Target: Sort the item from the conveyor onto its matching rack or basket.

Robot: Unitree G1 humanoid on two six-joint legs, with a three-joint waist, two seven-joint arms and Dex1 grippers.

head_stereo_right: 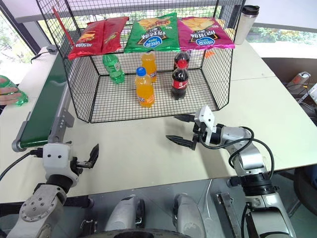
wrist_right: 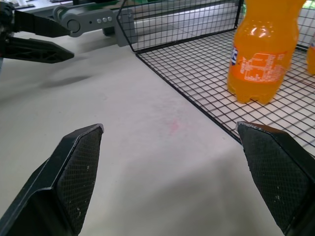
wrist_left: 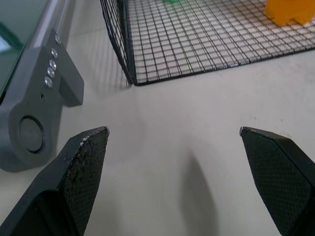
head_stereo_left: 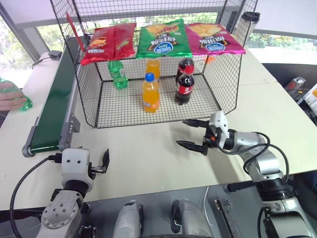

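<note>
A clear green bottle, the item, lies at the far left of the table under a person's hand; its cap is out of view. Beside it runs the dark green conveyor, its belt bare. The black wire-mesh cage stands in the middle, open toward me. My left gripper hovers open and empty just in front of the conveyor's rounded near end. My right gripper points left, open and empty, in front of the cage's right front corner.
On the cage floor stand a small green bottle, two orange bottles and two cola bottles. Chip bags lie on the mesh top shelf. A tumbler stands at the back right.
</note>
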